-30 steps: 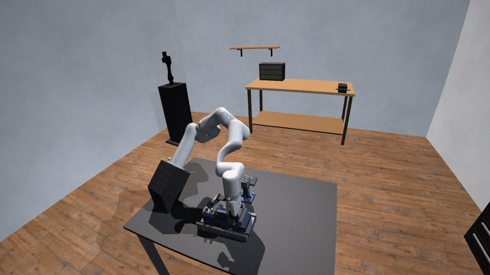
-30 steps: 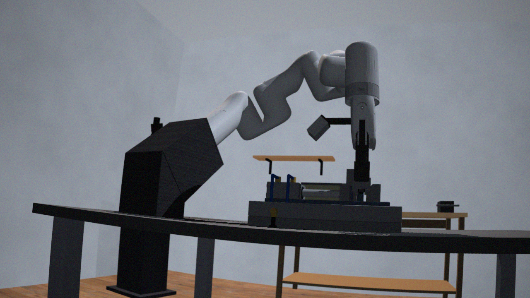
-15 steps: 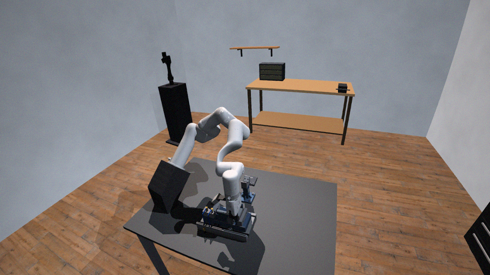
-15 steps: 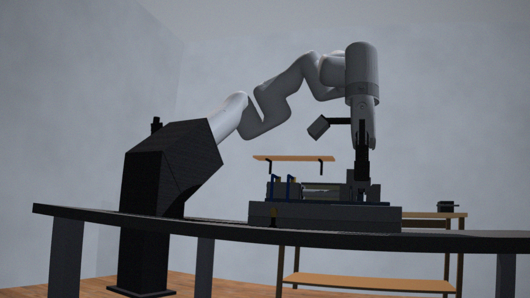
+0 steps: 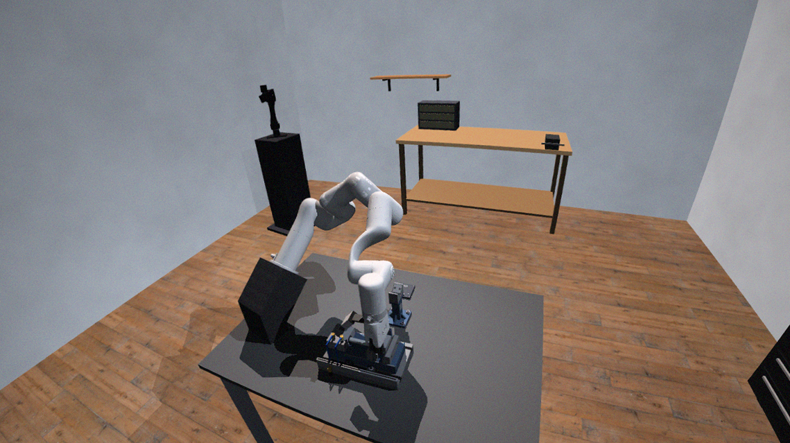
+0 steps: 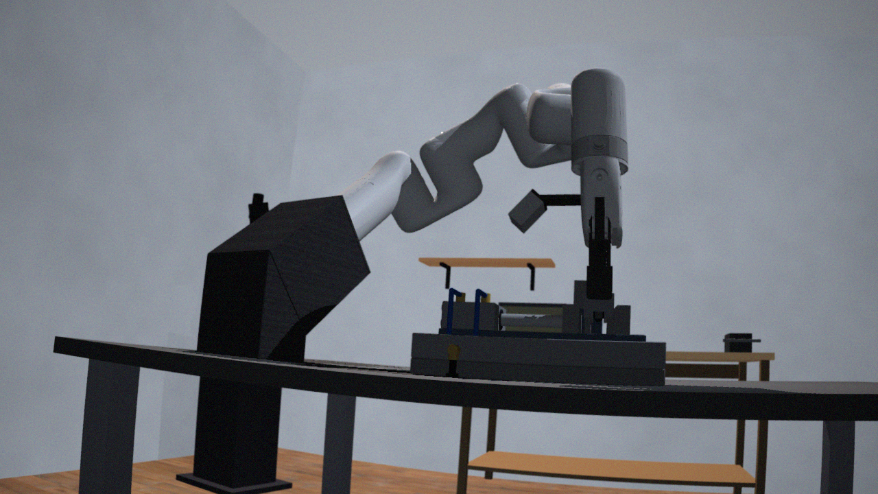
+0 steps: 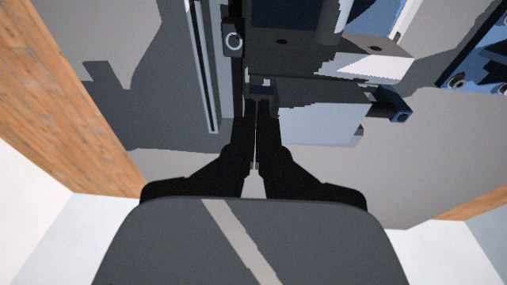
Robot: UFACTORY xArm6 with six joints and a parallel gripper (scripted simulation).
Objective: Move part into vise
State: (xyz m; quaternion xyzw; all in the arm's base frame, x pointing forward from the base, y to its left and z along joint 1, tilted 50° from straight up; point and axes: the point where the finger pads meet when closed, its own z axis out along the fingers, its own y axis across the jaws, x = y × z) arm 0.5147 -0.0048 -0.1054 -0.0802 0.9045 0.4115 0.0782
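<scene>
At the near end of the vise [image 6: 621, 319], the gripper [image 7: 256, 100] hangs with its fingers pressed together on nothing. Just beside the fingertips lies a pale grey block [image 7: 321, 123] that I take for the part, apparently inside the vise and reaching toward the work stop [image 7: 398, 111]; its slot cannot be seen. It looks rigid, dense and smooth-faced, so it would likely slide under a nudge, and any regrasp belongs across its long flat sides at mid-length.

Dim, backlit exterior view; hard-edged shadows across the table [image 5: 488, 363]; sharp, jagged shadow edges at the wrist.
</scene>
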